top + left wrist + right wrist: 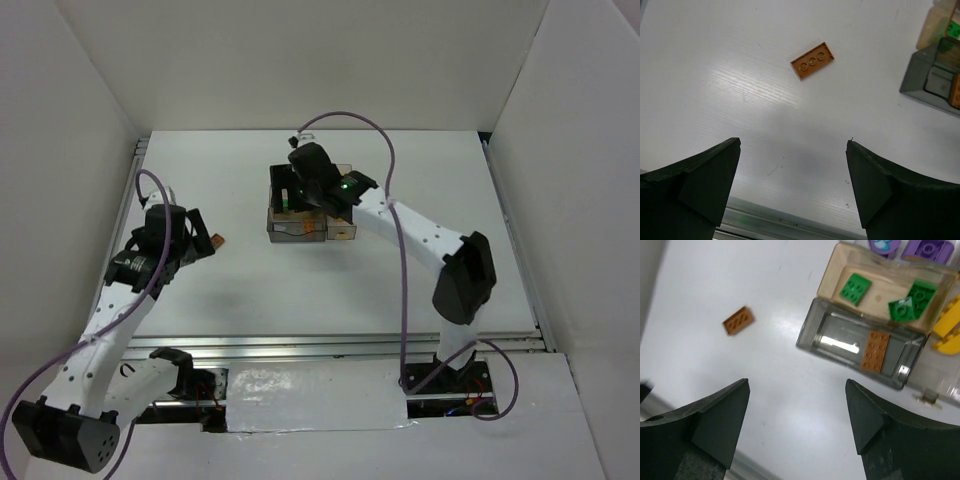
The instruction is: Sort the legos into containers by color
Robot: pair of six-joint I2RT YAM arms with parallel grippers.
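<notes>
One loose orange-brown lego (812,60) lies flat on the white table, also in the right wrist view (738,320) and the top view (216,241). My left gripper (793,142) is open and empty, just short of it (198,240). The joined clear containers (300,222) stand mid-table. The grey bin (840,342) holds an orange lego (875,351). The tan bin (880,290) holds three green legos (855,288). Purple pieces (927,249) and yellow legos (947,325) lie in further bins. My right gripper (797,382) is open and empty above the containers (297,190).
White walls enclose the table on the left, back and right. A metal rail (340,345) runs along the near edge, also seen in the left wrist view (790,220). The right arm (420,235) reaches diagonally over the table's right half.
</notes>
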